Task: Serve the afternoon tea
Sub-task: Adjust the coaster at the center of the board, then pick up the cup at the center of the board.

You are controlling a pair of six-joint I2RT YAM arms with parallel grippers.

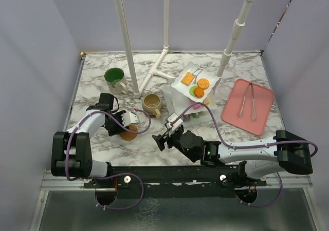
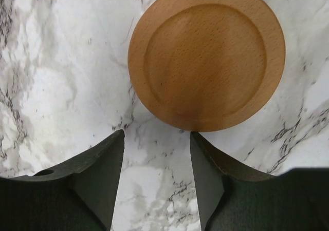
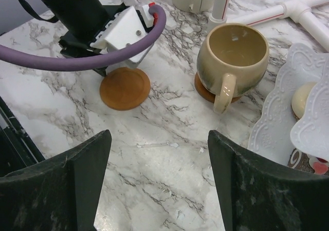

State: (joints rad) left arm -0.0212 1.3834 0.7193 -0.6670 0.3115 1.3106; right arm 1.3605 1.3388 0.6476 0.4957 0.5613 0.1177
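A bare round brown coaster (image 2: 205, 56) lies flat on the marble, just beyond my left gripper (image 2: 157, 134). That gripper is open, with only tabletop between its fingers; from above it (image 1: 126, 122) hangs over the coaster (image 1: 129, 134). The beige mug (image 1: 152, 104) stands upright on a second coaster (image 3: 201, 90). The green-lined mug (image 1: 115, 78) is at the back left. The white tiered stand (image 1: 177, 85) carries several toy pastries. My right gripper (image 3: 158, 138) is open and empty, well above the marble, facing the beige mug (image 3: 232, 56) and the bare coaster (image 3: 125, 88).
A pink tray (image 1: 262, 113) holding tongs (image 1: 247, 101) lies at the right. White pipe posts (image 1: 127, 41) rise behind the mugs and beside the stand. The stand's wavy lower plate (image 3: 275, 123) reaches in at the right of the right wrist view.
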